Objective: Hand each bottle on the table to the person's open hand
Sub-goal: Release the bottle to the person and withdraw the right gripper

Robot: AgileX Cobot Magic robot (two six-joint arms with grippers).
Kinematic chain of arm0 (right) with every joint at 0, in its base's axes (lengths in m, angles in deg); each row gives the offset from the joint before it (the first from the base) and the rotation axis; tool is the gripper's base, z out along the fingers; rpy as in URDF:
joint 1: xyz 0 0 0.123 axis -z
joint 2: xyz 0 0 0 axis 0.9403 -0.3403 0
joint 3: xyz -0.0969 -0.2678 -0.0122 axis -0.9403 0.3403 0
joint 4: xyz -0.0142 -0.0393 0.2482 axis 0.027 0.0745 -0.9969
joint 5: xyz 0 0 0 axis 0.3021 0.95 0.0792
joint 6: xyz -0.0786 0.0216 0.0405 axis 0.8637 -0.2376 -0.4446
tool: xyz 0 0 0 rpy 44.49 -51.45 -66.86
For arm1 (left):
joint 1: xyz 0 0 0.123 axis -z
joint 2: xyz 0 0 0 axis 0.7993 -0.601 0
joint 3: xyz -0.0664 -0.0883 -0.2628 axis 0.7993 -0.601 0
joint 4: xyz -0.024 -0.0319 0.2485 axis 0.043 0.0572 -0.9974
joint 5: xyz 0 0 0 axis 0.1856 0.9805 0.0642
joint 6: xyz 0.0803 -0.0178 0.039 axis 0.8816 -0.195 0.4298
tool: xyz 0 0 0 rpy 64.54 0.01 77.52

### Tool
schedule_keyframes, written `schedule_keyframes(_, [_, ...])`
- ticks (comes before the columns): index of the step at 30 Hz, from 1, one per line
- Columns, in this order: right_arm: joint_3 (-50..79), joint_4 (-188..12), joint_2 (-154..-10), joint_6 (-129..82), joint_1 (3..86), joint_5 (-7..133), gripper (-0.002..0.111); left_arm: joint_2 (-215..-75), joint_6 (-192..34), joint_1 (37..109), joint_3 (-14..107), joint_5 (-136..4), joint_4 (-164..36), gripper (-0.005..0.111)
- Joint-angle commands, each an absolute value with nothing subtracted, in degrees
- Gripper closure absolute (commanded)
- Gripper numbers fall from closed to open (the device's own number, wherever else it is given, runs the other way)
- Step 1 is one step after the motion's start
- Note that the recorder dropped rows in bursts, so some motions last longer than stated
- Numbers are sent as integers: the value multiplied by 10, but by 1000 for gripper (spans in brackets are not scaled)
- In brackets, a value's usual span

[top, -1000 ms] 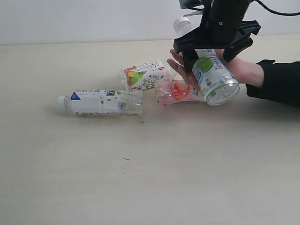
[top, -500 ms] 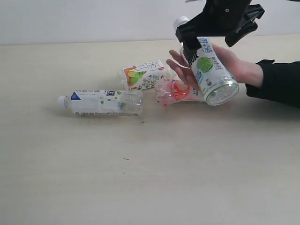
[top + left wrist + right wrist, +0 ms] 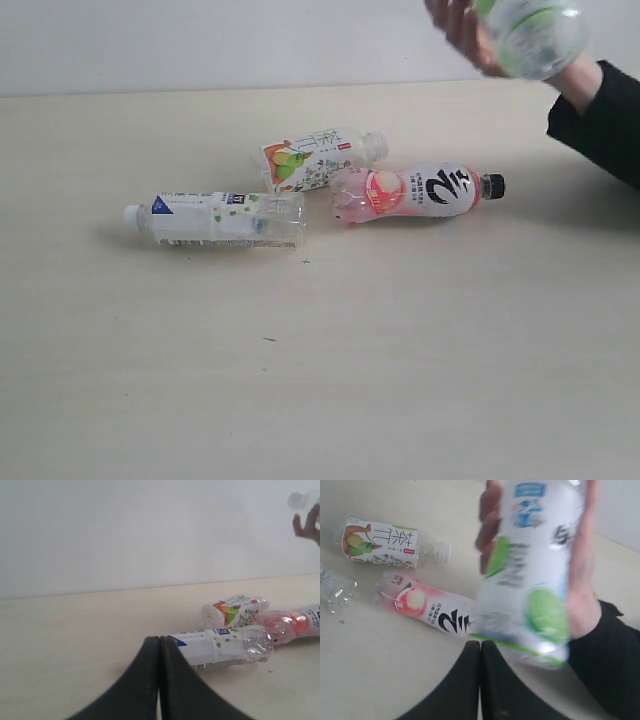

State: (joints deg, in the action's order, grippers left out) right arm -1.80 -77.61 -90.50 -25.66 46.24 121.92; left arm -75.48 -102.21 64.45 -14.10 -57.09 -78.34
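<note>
The person's hand (image 3: 455, 30) holds the green-apple bottle (image 3: 530, 35) lifted at the top right of the exterior view; the same bottle (image 3: 530, 575) fills the right wrist view. On the table (image 3: 320, 380) lie three bottles: white-blue label (image 3: 215, 218), orange-green fruit label (image 3: 315, 158), pink-peach with black cap (image 3: 415, 192). My right gripper (image 3: 480, 645) is shut and empty, close above the held bottle. Shut and empty too, my left gripper (image 3: 159, 641) sits near the white-blue bottle (image 3: 220, 647). Neither arm shows in the exterior view.
The person's black sleeve (image 3: 600, 115) reaches in from the right edge. A pale wall (image 3: 200, 45) backs the table's far edge.
My right gripper let go of the green-apple bottle and rose out of the exterior view. The hand lifted the bottle up and away, uncovering the pink-peach bottle's cap end.
</note>
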Motion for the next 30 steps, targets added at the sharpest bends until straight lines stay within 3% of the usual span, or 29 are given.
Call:
schedule_keyframes(1, [82, -768, -793, -238, 464, 1199, 108, -753, -1026, 645, -141, -574, -783, 107])
schedule_keyframes(15, [444, -689, -394, -175, 464, 1040, 108, -753, -1026, 645, -141, -574, -783, 107])
schedule_keyframes(30, [549, -606, -196, -318, 464, 1021, 108, -753, -1026, 645, -141, -574, -783, 107])
